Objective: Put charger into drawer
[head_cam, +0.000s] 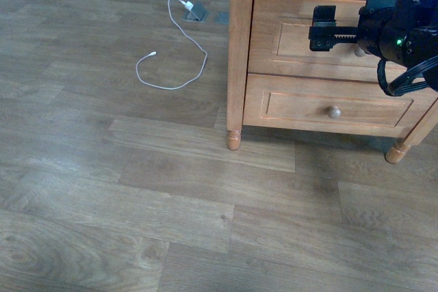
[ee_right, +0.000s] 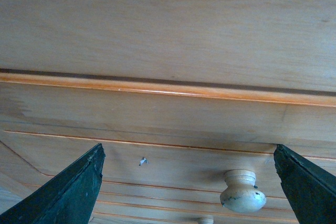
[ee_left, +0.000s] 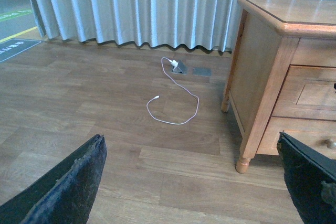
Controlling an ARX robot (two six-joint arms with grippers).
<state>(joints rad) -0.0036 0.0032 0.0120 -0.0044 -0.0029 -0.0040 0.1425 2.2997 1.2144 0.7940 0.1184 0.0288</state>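
The drawer (head_cam: pixel 294 39), the upper and taller one of the light-brown nightstand, sits pushed in. My right gripper (head_cam: pixel 321 29) is open right in front of its panel. In the right wrist view the drawer front (ee_right: pixel 173 150) fills the picture. Its round pale knob (ee_right: pixel 240 191) lies between my open right gripper (ee_right: pixel 189 182) fingers, closer to one finger and touching neither. My left gripper (ee_left: pixel 194 182) hangs open over bare floor, holding nothing, to the left of the nightstand. The charger is plugged into the floor socket.
A long thin white cable (head_cam: pixel 174 52) loops on the wooden floor from a floor socket (head_cam: pixel 196 11). The shallower lower drawer (head_cam: pixel 301 104) has a small knob (head_cam: pixel 334 111). A nightstand leg (head_cam: pixel 234 140) stands on the floor. Grey curtains (ee_left: pixel 157 9) hang behind.
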